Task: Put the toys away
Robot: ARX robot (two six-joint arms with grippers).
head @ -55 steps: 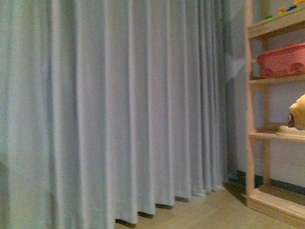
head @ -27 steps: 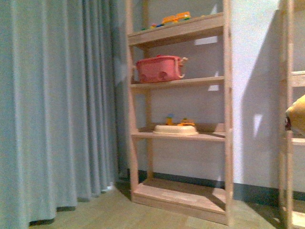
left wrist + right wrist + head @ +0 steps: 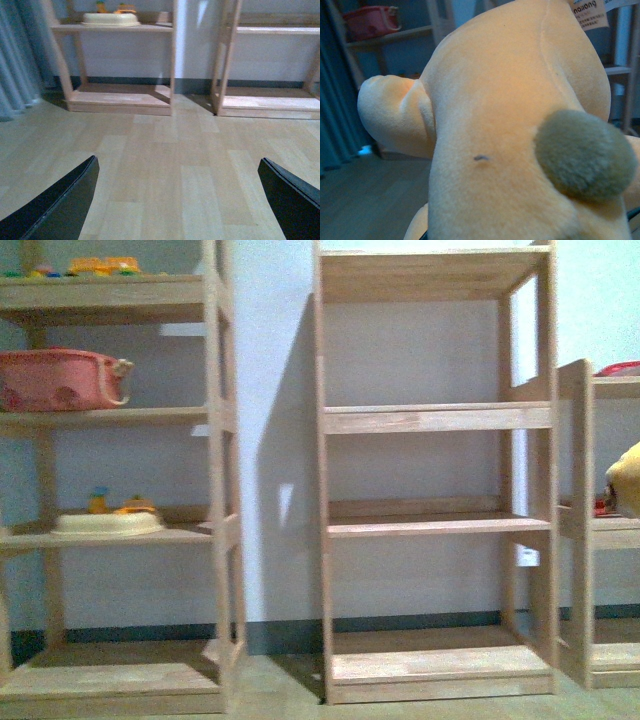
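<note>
So the yellow-orange plush (image 3: 510, 125) is right up against the right wrist camera and fills nearly that whole view: soft rounded body, a stubby bit sticking out to one side, a dull olive round patch (image 3: 585, 155) and a paper tag (image 3: 590, 15) up by the edge. From the front you only catch a sliver of it poking in at the far right, up around middle-shelf height and off the floor. The right gripper is buried behind all that fluff, so I honestly can't tell how its fingers are set. The left gripper (image 3: 177, 161) hangs low over the pale wood floor (image 3: 165, 165) with its two black fingers (image 3: 60, 205) spread wide and nothing between them. Straight ahead, wooden shelf units stand side by side against the wall; the middle shelf unit (image 3: 435, 420) is right of centre. The left shelf unit (image 3: 215, 440) has a pink basket (image 3: 60, 380), with a cream dish (image 3: 105, 525) one level below. There's a grey curtain (image 3: 15, 65) off beside it.
</note>
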